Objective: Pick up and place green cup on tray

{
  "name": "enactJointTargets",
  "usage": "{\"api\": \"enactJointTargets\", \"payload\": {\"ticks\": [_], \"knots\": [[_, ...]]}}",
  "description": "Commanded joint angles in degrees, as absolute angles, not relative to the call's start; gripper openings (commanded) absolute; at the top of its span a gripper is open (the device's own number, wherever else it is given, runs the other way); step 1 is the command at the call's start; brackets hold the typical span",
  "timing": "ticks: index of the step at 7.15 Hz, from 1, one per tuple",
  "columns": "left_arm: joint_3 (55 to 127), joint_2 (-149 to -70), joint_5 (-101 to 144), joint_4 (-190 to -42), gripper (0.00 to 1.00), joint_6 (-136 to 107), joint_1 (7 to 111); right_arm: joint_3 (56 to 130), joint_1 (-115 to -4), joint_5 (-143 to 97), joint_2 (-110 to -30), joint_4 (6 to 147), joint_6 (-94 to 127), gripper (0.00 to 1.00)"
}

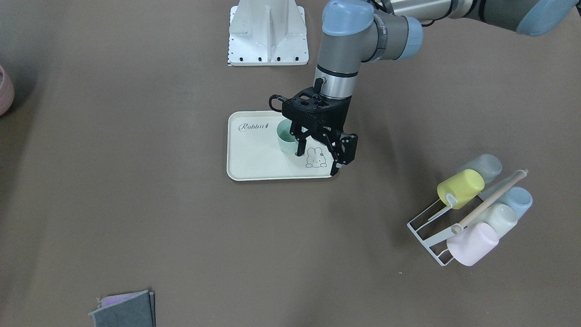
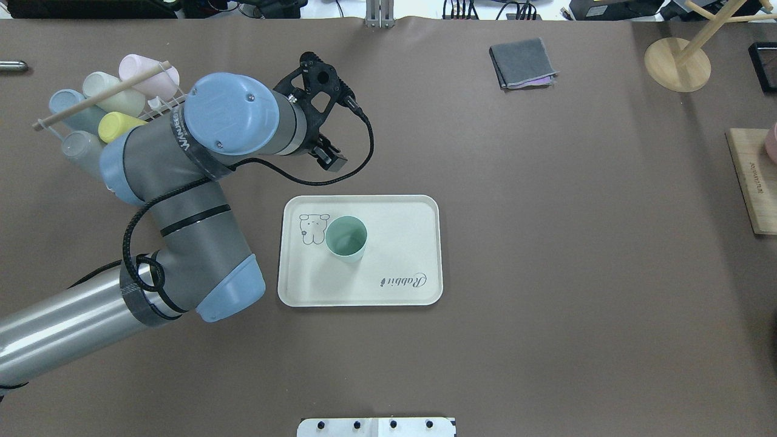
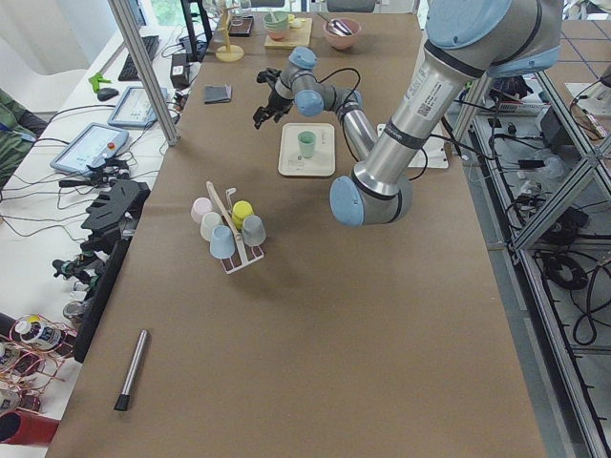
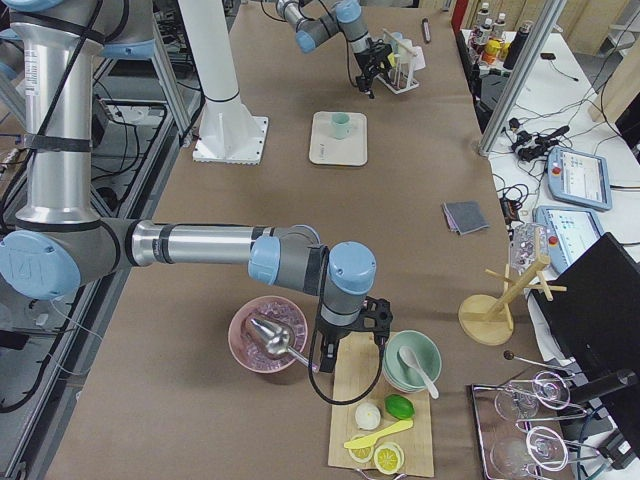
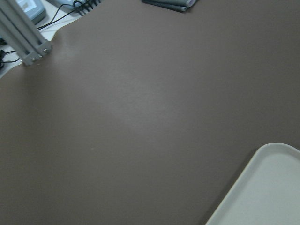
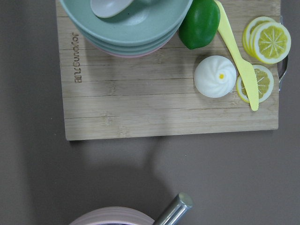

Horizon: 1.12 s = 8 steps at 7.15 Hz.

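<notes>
The green cup (image 1: 285,138) stands upright on the cream "Rabbit" tray (image 1: 254,159), between the lettering and the bunny drawing. It also shows in the overhead view (image 2: 346,238) on the tray (image 2: 394,243). My left gripper (image 1: 317,160) is open and empty, held above the table beside the cup, clear of it. The left wrist view shows mostly bare table and a tray corner (image 5: 267,187). My right gripper (image 4: 350,330) hangs far off over a wooden board (image 6: 168,108). It shows only in the exterior right view, so I cannot tell if it is open.
A wire rack (image 1: 426,236) with several cups lying in it, one of them yellow (image 1: 460,187), is on my left. A folded grey cloth (image 2: 522,62) and a wooden stand (image 2: 677,64) are at the far side. A pink bowl (image 4: 268,335) sits by the board.
</notes>
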<state>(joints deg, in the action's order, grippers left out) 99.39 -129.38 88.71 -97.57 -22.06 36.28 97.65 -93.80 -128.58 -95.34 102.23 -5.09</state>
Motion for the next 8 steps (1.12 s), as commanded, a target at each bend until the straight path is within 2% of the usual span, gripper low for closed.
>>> {"api": "enactJointTargets", "payload": {"ticks": [1, 3, 4, 6, 7, 8], "knots": [[102.82, -126.75, 82.62, -96.31, 0.99, -21.97, 37.18, 97.65, -93.78, -128.67, -95.36, 102.22, -5.1, 1.0], [103.45, -117.21, 86.97, -117.12, 0.99, -22.15, 37.35, 97.65, -93.78, -128.67, -95.36, 102.22, -5.1, 1.0], [103.36, -114.9, 91.45, -119.59, 0.99, -22.06, 40.31, 97.65, -93.78, -128.67, -95.36, 102.22, -5.18, 1.0], [104.58, -117.4, 108.82, -107.82, 0.99, -22.06, 49.7, 97.65, -93.78, -128.58, -95.36, 102.22, -5.19, 1.0], [106.24, -116.2, 110.03, -106.28, 0.99, -21.97, 51.92, 97.65, -93.78, -128.67, -95.36, 102.22, -5.19, 1.0], [106.09, -114.28, 119.61, -103.13, 0.99, -21.45, 58.56, 97.65, -93.78, -128.67, -95.36, 102.22, -5.19, 1.0]]}}
